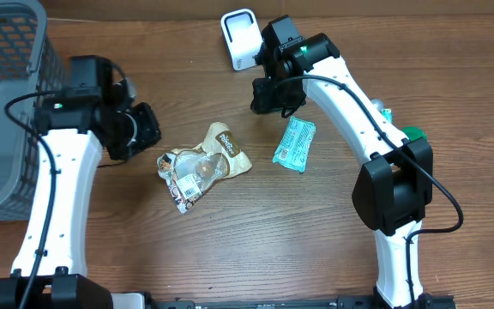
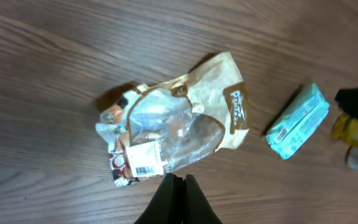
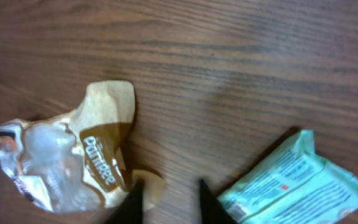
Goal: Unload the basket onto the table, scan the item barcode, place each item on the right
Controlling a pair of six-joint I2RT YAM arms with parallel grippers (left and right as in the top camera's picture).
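A crumpled brown and clear snack bag (image 1: 202, 165) lies mid-table, with a white barcode label (image 2: 145, 158) facing up at its lower left. To its right lies a teal packet (image 1: 295, 143). A white scanner (image 1: 240, 39) stands at the back. My left gripper (image 2: 179, 179) is shut with nothing in it, hovering just off the bag's near edge; from overhead the left gripper (image 1: 144, 129) sits left of the bag. My right gripper (image 3: 171, 186) is open above the table between the bag's tan corner (image 3: 114, 168) and the teal packet (image 3: 291, 186), holding nothing.
A grey mesh basket (image 1: 7, 112) fills the far left. A green object (image 1: 412, 135) sits by the right arm's elbow. Bare wood tabletop (image 1: 256, 232) stretches toward the front.
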